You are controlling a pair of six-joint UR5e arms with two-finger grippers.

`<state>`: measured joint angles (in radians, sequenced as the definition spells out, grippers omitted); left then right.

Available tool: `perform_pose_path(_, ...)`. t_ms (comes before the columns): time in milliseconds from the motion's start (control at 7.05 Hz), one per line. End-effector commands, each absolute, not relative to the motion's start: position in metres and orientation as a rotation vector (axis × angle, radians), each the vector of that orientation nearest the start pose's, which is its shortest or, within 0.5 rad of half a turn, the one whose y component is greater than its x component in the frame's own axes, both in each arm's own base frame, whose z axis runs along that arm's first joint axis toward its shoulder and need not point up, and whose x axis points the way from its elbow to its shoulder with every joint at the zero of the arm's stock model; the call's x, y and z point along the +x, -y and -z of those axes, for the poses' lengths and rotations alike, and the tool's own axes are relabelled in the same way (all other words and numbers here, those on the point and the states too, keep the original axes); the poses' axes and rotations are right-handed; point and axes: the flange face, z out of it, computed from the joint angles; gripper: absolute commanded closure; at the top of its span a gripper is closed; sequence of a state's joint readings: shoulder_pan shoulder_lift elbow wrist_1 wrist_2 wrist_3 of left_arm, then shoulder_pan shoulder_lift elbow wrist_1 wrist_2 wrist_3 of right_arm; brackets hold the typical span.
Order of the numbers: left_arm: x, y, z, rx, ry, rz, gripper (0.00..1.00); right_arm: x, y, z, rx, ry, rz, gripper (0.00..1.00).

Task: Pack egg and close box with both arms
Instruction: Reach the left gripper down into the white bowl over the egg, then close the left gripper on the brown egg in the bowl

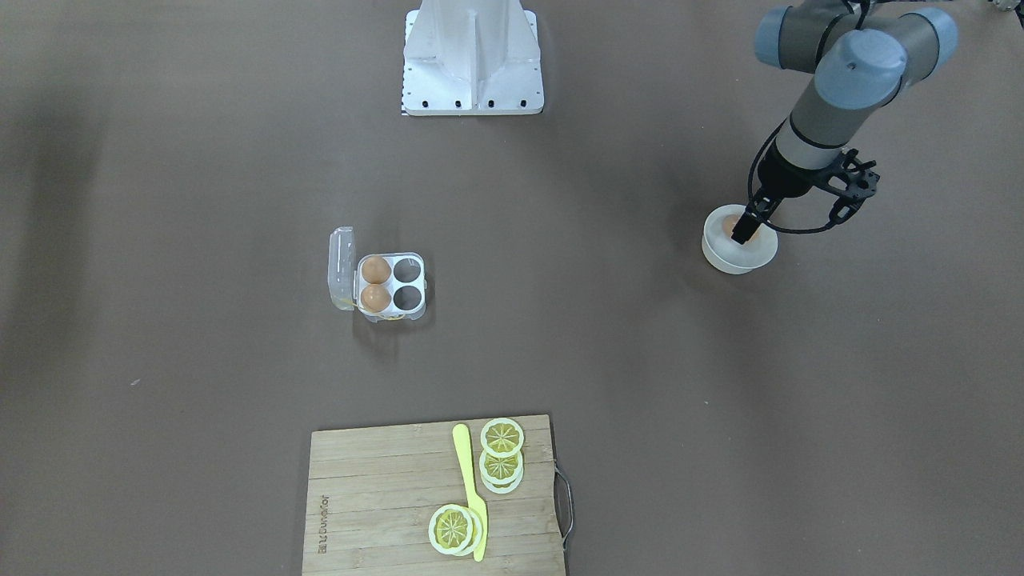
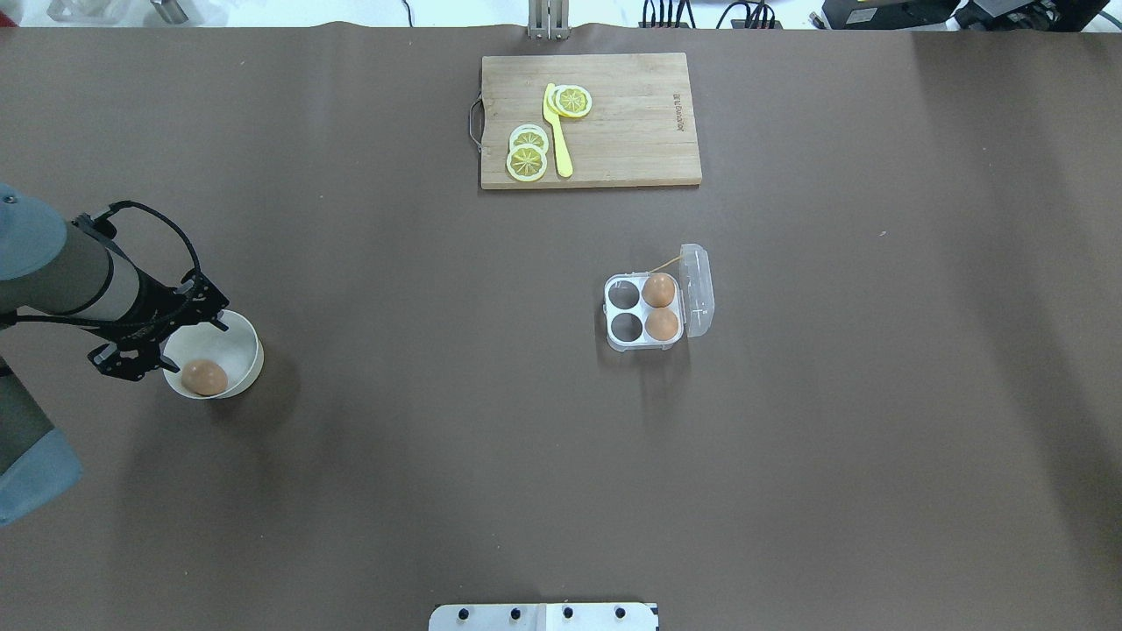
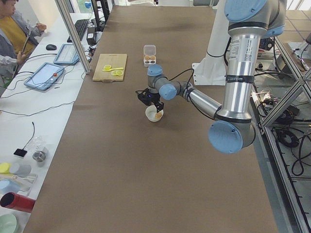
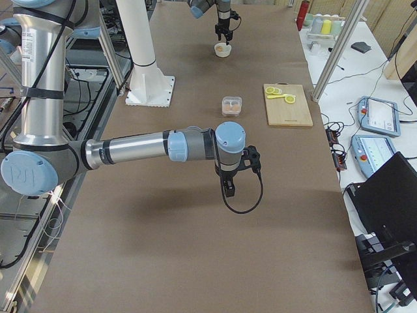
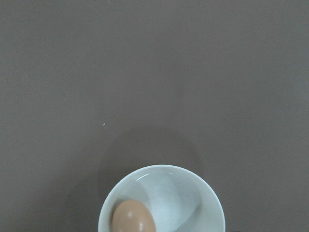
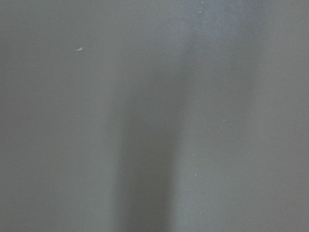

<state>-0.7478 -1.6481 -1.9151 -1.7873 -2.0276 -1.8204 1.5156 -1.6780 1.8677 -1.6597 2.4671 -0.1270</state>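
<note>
A small smooth orange-brown egg lies in a round white bowl near the surface's left edge, resting against the bowl's wall on the robot's side and touching nothing else. The left grey tubular arm's black two-finger hand hangs over that bowl, its tips above the rim and the egg; whether its fingers are spread or together cannot be told, and its wrist camera shows only the egg and bowl. The small square clear-plastic egg box sits near the middle of the surface with its transparent lid swung open toward the right edge. Two matching brown eggs fill the two cups next to the hinge, while the two cups on the left side are bare. The right arm's black hand hovers above bare brown surface toward the right edge, well apart from the box; its state cannot be told. A wooden cutting board with yellow lemon slices and a yellow plastic knife lies at the far edge.
</note>
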Motion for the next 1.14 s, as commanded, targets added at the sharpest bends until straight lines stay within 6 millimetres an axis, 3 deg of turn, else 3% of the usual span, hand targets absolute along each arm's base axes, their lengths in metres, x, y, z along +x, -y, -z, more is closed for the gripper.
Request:
perform_pose_path(0, 0.336, 0.424, -0.454, -0.278, -0.703, 0.815, 0.29, 0.031, 0.447, -0.560, 0.132, 0.893, 0.217, 0.00)
perform_pose_path(993, 0.350, 0.413, -0.458, -0.286, -0.688, 0.794, 0.34, 0.031, 0.447, -0.552, 0.131, 0.894, 0.192, 0.00)
